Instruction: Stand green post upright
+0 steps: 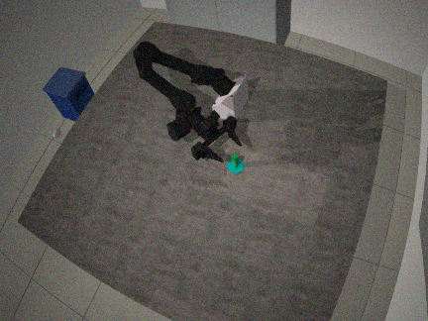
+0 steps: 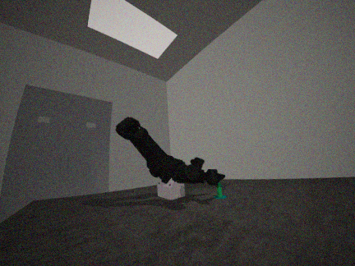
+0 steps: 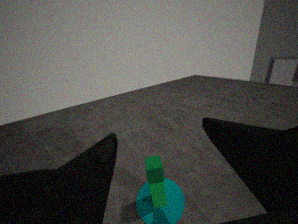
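The green post (image 1: 236,160) (image 2: 219,190) (image 3: 156,181) stands upright on the cyan circle (image 1: 235,167) (image 2: 223,196) (image 3: 170,205). My gripper (image 1: 231,151) (image 2: 219,179) is open, its two dark fingers spread wide to either side of the post without touching it. In the wrist view the fingers show as dark shapes at the lower left and right, with the post free in the gap between them. The arm reaches low over the dark mat (image 1: 198,238) from its white base (image 1: 227,101) (image 2: 171,190).
A blue box (image 1: 69,92) stands off the mat at the far left on the tiled floor. Grey walls enclose the room; a grey door (image 2: 62,144) is behind the arm.
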